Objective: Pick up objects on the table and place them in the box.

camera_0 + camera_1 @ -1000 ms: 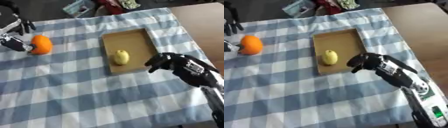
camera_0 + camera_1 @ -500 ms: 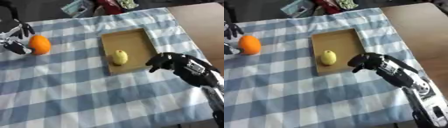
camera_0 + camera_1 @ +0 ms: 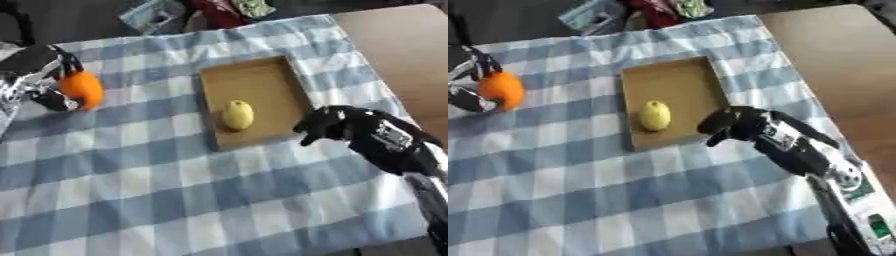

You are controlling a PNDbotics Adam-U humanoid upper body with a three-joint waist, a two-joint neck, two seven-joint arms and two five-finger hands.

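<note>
At far left, left hand [image 3: 39,82] clasping orange [image 3: 81,88], lemon [image 3: 237,114] in box [image 3: 259,80]

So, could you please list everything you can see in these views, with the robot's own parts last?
Orange fruit: one, orange, far left of the cloth, in the left hand.
Yellow fruit: one, yellow, inside the box.
Box: one, brown, shallow, centre of the cloth.
Checked cloth: one, blue and white, covering the table.
Table: one, brown, bare at right.
Clutter: several items, mixed colours, beyond the far edge.
Left hand: black and silver, fingers curled round the orange fruit.
Right hand: black, fingers curled, beside the box's right edge.
</note>
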